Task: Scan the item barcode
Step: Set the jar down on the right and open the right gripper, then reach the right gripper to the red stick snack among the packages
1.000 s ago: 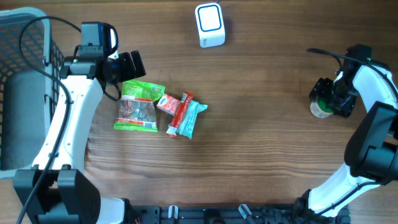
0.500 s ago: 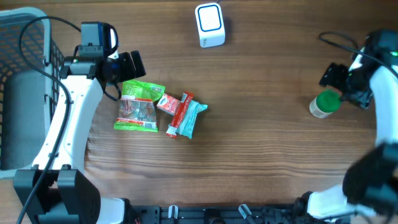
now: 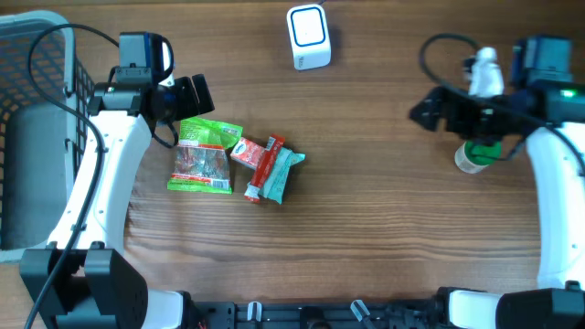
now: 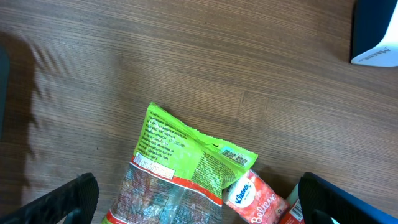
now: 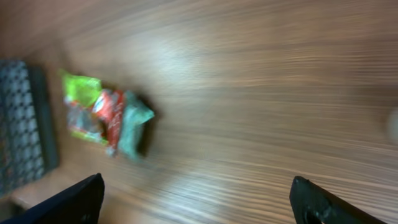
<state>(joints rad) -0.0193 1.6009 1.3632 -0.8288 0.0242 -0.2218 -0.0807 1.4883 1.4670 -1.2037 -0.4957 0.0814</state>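
At the far middle of the bench: white barcode scanner, with nothing held up to it.

- Near side of the scanner, to its left: green snack bag, red Kleenex pack and teal packet, lying flat in one touching cluster.
- Well to the scanner's right: green-capped bottle, on the bench, partly under the right arm.
- Left pincer: wide, empty, hanging over the snack bag's far end.
- Right pincer: wide, empty, between bottle and scanner, gripping nothing.
- Far left of the scanner: wire basket.

Progress, judged: no item is lifted or presented. Picking one up and scanning it remain to do.
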